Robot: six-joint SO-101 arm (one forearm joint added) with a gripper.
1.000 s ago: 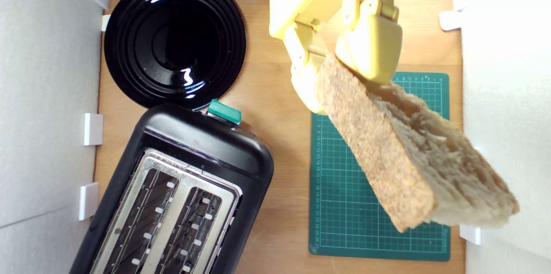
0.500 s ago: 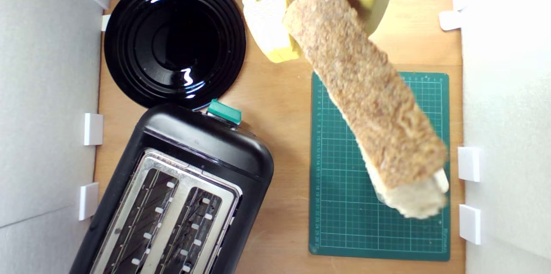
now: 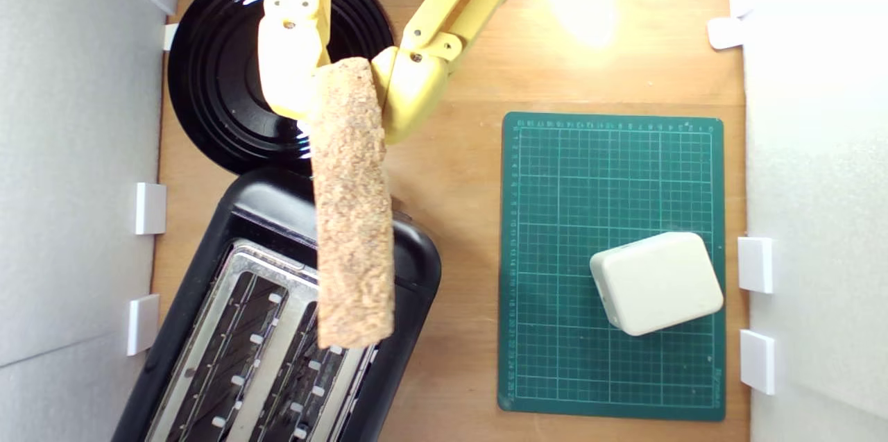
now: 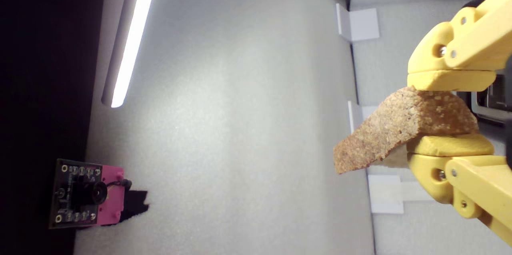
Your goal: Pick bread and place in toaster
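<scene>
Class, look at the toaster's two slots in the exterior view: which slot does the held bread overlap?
The slot on the exterior view's right: the bread crosses its upper end. The other slot shows uncovered.

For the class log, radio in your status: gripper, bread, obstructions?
Gripper shut on bread. Bread crust-up above toaster, not in a slot. Slots look clear.

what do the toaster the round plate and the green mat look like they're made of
Toaster: black body, probably matte plastic, dull sheen; silver top plate looks like brushed metal. Round plate: glossy black, sharp reflections, glazed ceramic or glass, can't tell which. Green mat: matte, printed grid, likely a rubbery cutting mat.
</scene>
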